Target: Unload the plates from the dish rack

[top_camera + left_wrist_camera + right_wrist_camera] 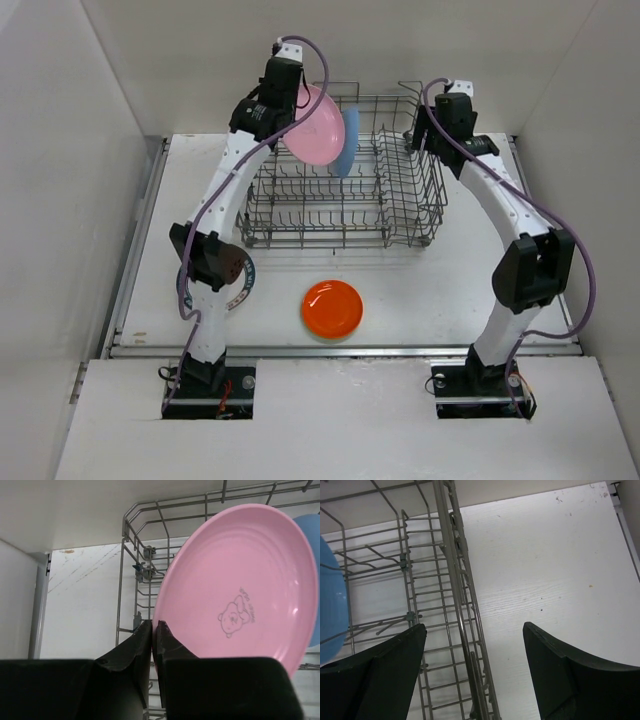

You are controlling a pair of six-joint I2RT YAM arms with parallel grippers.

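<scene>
Your left gripper (152, 630) is pinching the pink plate (240, 590) by its rim at the rack's (400, 215) 11 o'clock corner, seemingly setting it in place; the blue plate (347, 140) is standing beside it; your right gripper (474, 627) is gaping empty at 2 o'clock; next you are likely needing to clear the tines and head for the orange plate (332, 308) at 6 o'clock.

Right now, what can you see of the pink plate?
The pink plate is round, glossy and plastic-looking, with faint rings and a small bear drawing. It is held on edge, tilted, at the dish rack's far left, its rim pinched by the left gripper. A blue plate sits just beside it.
</scene>
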